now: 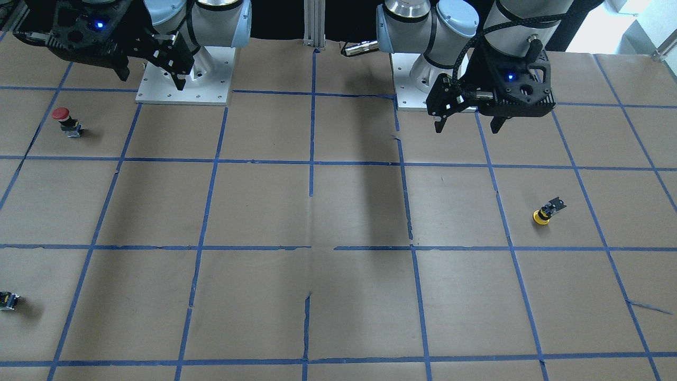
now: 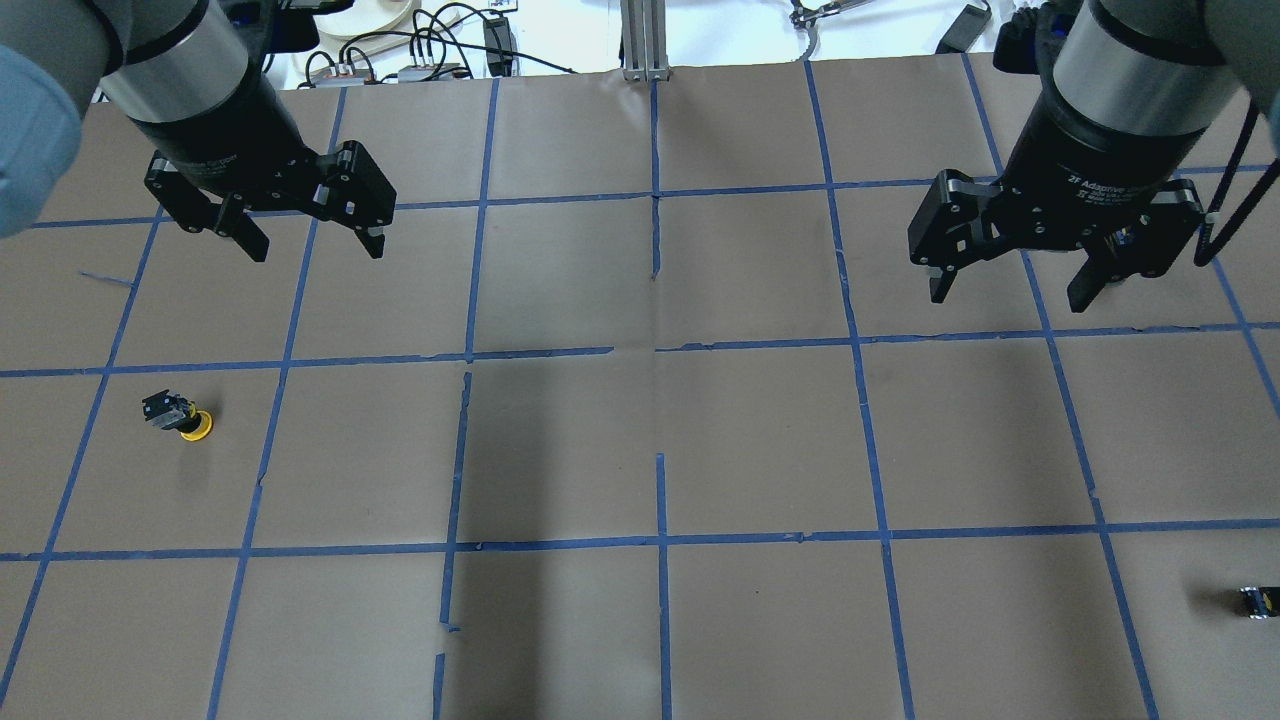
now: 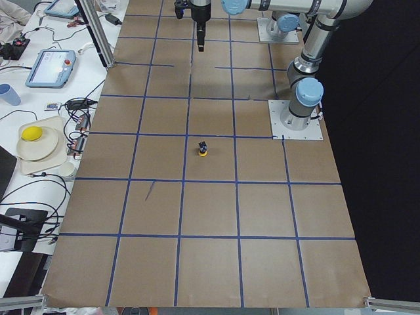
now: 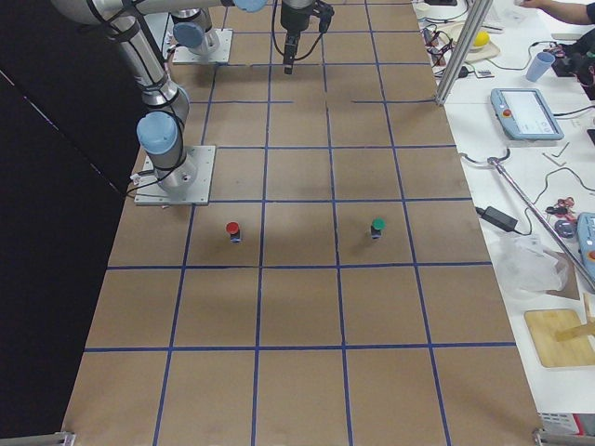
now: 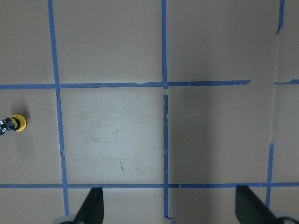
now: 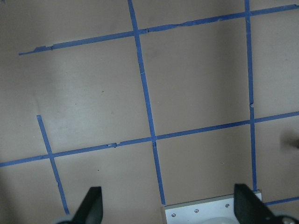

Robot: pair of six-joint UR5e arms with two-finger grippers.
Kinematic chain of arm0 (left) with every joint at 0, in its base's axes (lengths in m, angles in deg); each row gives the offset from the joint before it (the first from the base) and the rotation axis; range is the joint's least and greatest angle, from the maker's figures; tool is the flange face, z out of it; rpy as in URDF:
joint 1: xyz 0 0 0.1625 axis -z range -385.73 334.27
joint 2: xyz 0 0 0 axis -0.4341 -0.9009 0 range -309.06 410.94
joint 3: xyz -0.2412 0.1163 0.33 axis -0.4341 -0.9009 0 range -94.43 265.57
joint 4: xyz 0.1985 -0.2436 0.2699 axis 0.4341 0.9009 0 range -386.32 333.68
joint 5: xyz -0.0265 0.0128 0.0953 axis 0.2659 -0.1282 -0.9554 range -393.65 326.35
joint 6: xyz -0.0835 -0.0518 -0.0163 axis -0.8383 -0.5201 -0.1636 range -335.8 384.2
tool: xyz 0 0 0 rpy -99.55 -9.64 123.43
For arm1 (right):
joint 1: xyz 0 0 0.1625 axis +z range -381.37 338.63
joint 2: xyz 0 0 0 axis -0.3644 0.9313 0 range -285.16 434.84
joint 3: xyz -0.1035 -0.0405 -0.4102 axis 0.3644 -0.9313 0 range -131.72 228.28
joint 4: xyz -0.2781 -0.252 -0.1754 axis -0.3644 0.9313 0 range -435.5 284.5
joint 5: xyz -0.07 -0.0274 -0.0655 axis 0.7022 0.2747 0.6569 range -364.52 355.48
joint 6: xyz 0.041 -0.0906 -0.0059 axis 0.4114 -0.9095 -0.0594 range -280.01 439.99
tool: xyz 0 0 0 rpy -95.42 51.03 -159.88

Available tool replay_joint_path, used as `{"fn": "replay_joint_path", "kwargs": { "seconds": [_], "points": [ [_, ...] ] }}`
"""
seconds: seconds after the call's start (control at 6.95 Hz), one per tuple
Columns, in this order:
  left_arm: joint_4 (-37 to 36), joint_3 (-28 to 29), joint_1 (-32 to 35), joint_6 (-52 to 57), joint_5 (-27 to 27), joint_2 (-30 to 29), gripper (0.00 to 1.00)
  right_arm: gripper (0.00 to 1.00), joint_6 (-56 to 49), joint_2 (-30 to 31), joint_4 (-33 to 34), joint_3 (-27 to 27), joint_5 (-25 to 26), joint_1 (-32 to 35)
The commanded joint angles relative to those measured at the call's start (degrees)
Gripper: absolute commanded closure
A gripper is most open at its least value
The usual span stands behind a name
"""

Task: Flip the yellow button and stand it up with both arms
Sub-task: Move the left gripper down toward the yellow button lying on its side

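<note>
The yellow button [image 1: 545, 212] rests on the brown paper with its yellow cap down and its grey-black base raised and tilted. It also shows in the overhead view [image 2: 180, 418], the exterior left view [image 3: 204, 149] and at the left edge of the left wrist view [image 5: 13, 124]. My left gripper [image 2: 317, 250] hangs open and empty above the table, farther from the robot's base than the button and apart from it; it also shows in the front view [image 1: 468, 127]. My right gripper [image 2: 1008, 297] hangs open and empty on the far side of the table [image 1: 153, 79].
A red-capped button [image 1: 66, 121] stands on the right arm's side. A green-capped button [image 4: 377, 227] stands near it. The red-capped button's base shows at the overhead view's right edge. The arm base plates [image 6: 210, 212] are bolted to the table. Blue tape marks a grid.
</note>
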Motion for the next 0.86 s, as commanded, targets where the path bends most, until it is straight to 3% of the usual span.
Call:
{"fn": "replay_joint_path", "kwargs": {
  "seconds": [0.0, 0.43, 0.72],
  "points": [
    [-0.2, 0.0, -0.5, -0.1, 0.1, -0.2, 0.06, 0.00, 0.1, 0.0, 0.0, 0.0, 0.0, 0.0],
    [-0.4, -4.9, -13.6, 9.6, 0.3, -0.3, 0.06, 0.00, 0.1, 0.0, 0.1, 0.0, -0.2, 0.0],
    [-15.4, -13.6, -23.6, 23.7, 0.3, -3.3, 0.03, 0.00, 0.2, 0.0, 0.1, 0.0, -0.4, 0.1]
  ]
}}
